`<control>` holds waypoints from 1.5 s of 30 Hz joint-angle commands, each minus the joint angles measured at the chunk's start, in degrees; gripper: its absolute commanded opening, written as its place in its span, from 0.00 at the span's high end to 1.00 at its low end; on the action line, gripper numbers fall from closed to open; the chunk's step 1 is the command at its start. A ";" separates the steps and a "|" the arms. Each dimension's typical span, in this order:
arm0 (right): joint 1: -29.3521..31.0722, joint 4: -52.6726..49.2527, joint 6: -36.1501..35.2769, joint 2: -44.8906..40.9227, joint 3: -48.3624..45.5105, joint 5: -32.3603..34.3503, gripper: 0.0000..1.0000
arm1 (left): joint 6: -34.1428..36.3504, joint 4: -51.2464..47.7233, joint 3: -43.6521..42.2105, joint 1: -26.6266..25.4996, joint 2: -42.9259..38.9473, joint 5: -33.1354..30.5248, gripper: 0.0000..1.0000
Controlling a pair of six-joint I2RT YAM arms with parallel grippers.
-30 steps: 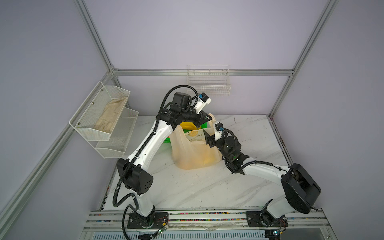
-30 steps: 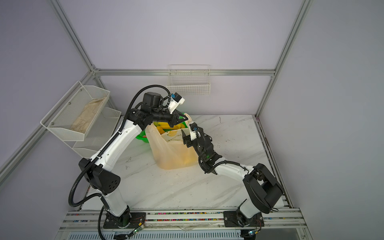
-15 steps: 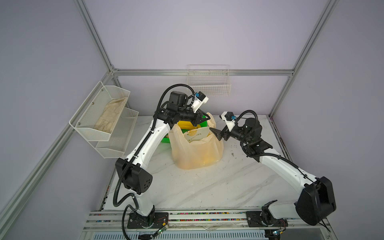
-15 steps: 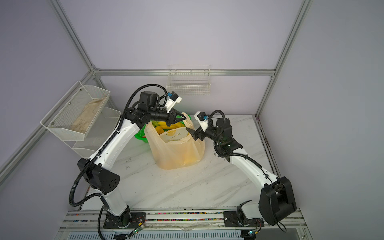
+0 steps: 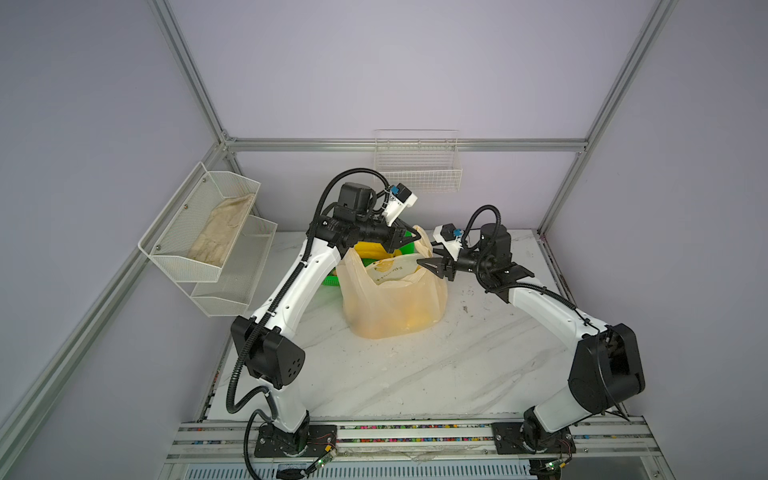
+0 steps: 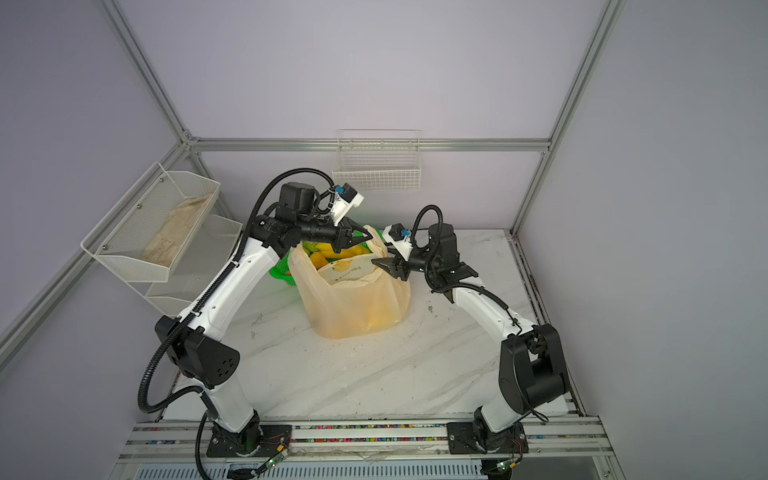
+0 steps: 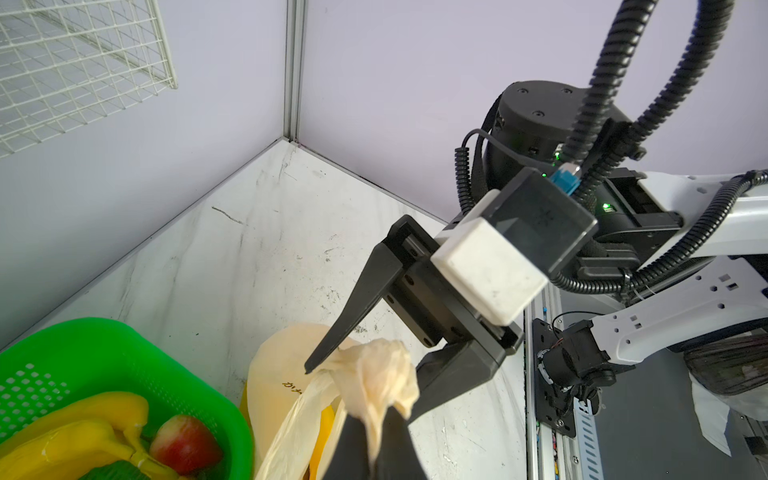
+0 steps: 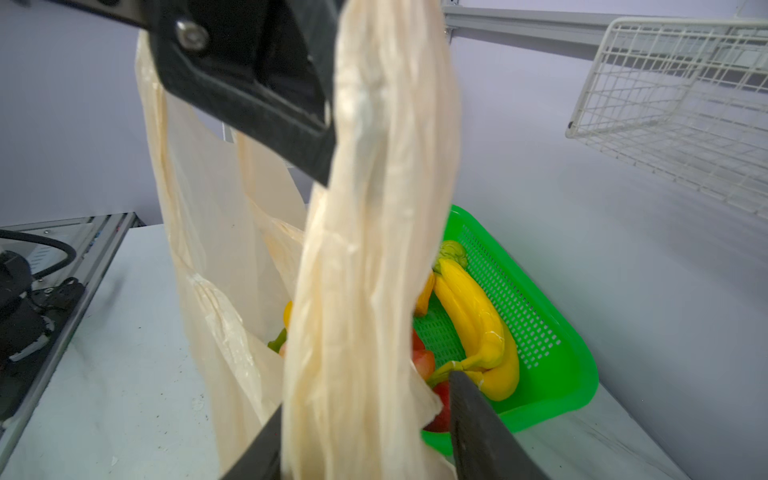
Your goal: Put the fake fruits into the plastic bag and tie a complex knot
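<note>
Right gripper (image 5: 429,264), now swung to the right of the plastic bag (image 5: 390,303), is closing around its raised handle (image 8: 374,208), jaws still apart, while left gripper (image 7: 374,430) is clamping it, though fake fruits (image 8: 478,328) are still lying in the green basket (image 8: 540,332) behind.

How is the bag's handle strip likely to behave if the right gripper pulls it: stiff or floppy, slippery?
Probably floppy: the handle strip hangs bunched and creased from the shut left gripper. Likely light: the plastic bag is thin enough that yellow shows through. Pulled, it would probably drag the bag's mouth along.
</note>
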 commanded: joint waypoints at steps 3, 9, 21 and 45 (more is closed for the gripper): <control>-0.92 -0.26 -1.12 -0.49 1.18 -6.79 0.50 | 0.47 -0.18 5.14 0.28 0.42 0.72 1.00; -1.51 -0.35 -0.96 0.24 1.44 -8.14 0.74 | 0.10 -0.30 5.47 0.28 0.77 0.64 1.00; -1.83 1.23 0.43 0.40 0.32 -5.12 1.00 | -3.15 -0.11 7.82 0.28 -0.34 -1.18 0.50; -1.83 3.76 3.97 -0.69 -1.00 2.02 1.00 | -2.04 -4.33 -31.01 13.20 -46.80 -22.27 0.04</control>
